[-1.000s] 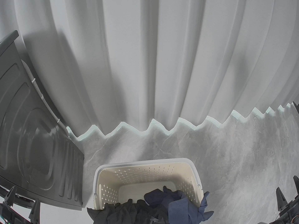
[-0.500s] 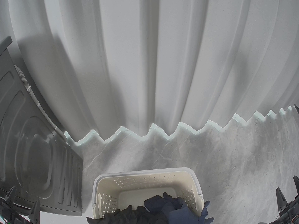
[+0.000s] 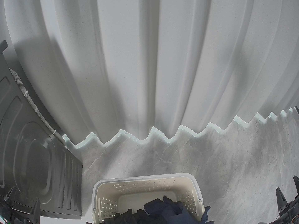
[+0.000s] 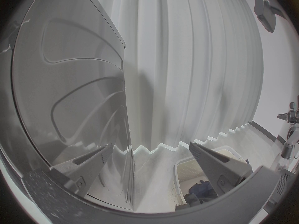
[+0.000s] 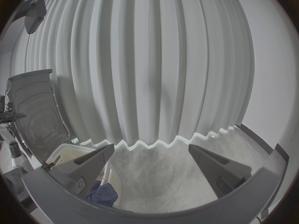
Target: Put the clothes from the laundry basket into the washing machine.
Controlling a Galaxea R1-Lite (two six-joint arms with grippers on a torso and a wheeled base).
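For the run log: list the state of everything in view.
laundry basket, upright on the floor, part full.
clothes, heaped in the basket, one draped over its rim.
washing machine, door hidden; cannot tell.
left gripper, open, empty.
right gripper, open, empty.
curtain, drawn shut.

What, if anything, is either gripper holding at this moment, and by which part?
Nothing is held. The left gripper and the right gripper are both open and empty; the clothes lie in the laundry basket.

Left hand (image 4: 150, 146) has grey, wedge-shaped, screw-fastened fingers (image 4: 218, 169).
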